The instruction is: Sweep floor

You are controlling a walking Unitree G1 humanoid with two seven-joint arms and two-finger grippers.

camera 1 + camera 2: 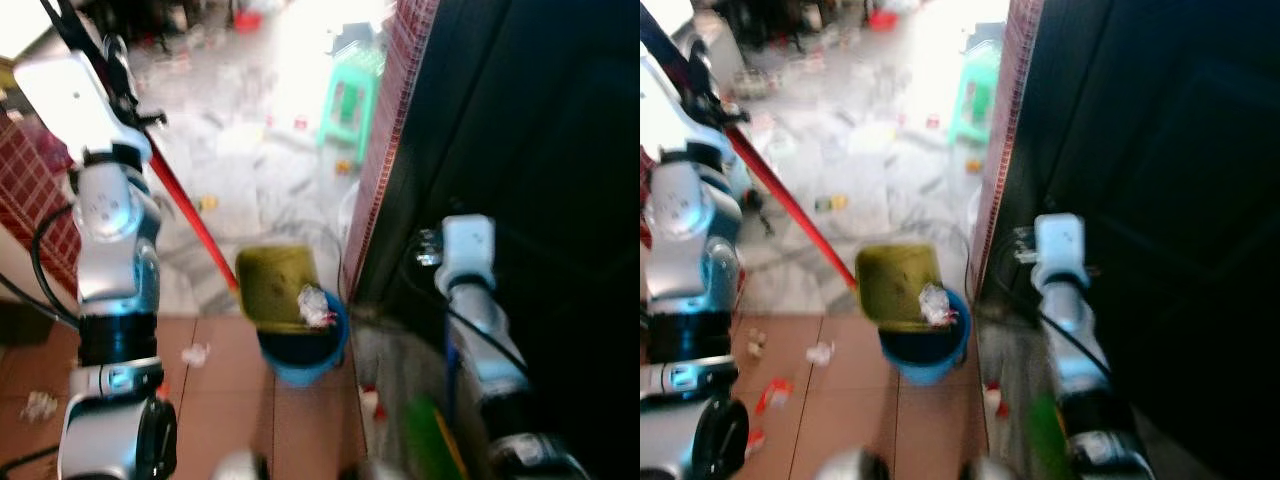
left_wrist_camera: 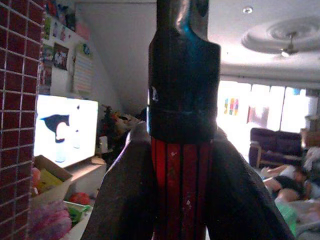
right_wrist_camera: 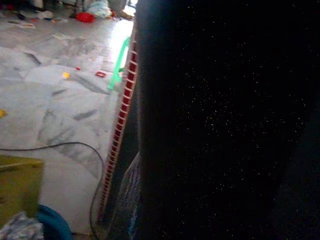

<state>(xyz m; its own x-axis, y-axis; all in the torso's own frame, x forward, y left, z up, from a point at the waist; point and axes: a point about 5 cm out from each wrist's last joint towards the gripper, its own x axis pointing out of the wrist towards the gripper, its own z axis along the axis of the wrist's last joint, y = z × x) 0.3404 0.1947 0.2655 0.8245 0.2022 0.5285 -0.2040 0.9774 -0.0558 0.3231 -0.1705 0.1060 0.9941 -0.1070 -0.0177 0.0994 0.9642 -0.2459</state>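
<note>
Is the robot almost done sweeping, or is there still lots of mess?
Some is done: crumpled rubbish sits on the yellow dustpan tipped over the blue bin. In hand: the left gripper is clamped on the red handle leading to the dustpan. Left: scraps lie on the brown tiles, and more litter dots the grey floor by the green stool.

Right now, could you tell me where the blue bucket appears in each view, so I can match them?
Left eye: blue bucket low centre, under the yellow dustpan.
Right eye: low, left of centre.
Left wrist: not in it.
Right wrist: a blue rim beside the dustpan.
Shared landmark: the green stool.
</note>
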